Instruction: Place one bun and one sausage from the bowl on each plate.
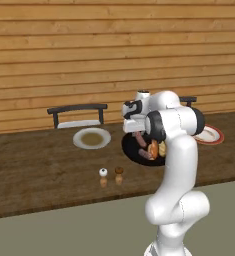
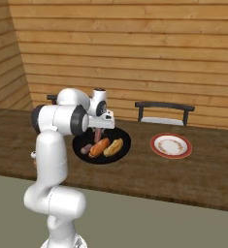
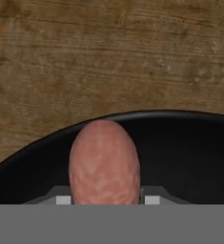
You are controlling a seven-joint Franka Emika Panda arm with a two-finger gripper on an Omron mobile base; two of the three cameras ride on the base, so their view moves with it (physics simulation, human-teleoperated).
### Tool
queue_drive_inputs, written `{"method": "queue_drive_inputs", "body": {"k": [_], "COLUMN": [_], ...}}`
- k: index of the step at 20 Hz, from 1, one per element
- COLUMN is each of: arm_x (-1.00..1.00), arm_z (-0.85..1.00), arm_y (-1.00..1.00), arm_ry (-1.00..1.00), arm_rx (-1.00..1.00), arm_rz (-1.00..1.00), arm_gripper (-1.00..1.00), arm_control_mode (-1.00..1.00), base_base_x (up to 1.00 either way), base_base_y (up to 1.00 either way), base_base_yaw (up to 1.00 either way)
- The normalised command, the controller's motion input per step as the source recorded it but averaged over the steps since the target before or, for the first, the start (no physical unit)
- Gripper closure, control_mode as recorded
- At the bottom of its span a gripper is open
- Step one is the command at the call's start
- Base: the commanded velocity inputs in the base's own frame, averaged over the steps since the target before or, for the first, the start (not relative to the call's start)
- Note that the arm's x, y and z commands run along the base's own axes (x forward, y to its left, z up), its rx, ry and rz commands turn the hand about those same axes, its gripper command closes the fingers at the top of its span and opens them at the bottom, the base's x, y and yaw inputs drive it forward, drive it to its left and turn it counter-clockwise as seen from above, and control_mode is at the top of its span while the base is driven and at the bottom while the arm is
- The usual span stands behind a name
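Step in hand, as judged: taking a sausage out of the bowl; neither plate carries food yet.

Left to right on the dark brown wooden surface (image 1: 34,165), left base view:
- Pale grey-white round plate with brownish centre (image 1: 91,138), bare, in front of a dark-framed chair (image 1: 78,114).
- Two small shakers, one white-capped (image 1: 103,177), one brown-capped (image 1: 119,175), near the front edge.
- Large round shallow black bowl (image 2: 102,145), partly behind the arm. In the right base view it holds a brownish-pink sausage (image 2: 87,148) at its left, an orange-brown bun (image 2: 99,147) in the middle and a pale yellow bun (image 2: 113,147) at the right.
- Reddish-pink round plate (image 2: 171,145), bare, well apart to the right, with a second chair (image 2: 164,113) behind it.

End effector (image 2: 98,134): it hangs over the bowl's left part, clenched on a pink mottled sausage (image 3: 104,162). In the hand view that sausage sits between the finger tips with the bowl rim arcing behind it; it looks lifted just clear of the bowl floor, though contact cannot be ruled out.

Next move calls for a straight lift clear of the rim, then a carry sideways to either plate and a low release so the sausage does not roll off.
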Motion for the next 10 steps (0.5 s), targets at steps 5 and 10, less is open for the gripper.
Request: {"method": "queue_drive_inputs", "body": {"k": [5, 10], "arm_x": [-0.01, 0.3], "arm_z": [0.52, 0.56], "arm_y": [0.26, 0.97], "arm_ry": [0.02, -0.04], "arm_rx": [-0.13, -0.27], "arm_rz": [-0.01, 0.03], "arm_gripper": [1.0, 1.0], "arm_control_mode": [-1.0, -1.0], "base_base_x": [0.0, 0.0], "base_base_y": [0.0, 0.0], "base_base_yaw": [0.0, 0.0]}}
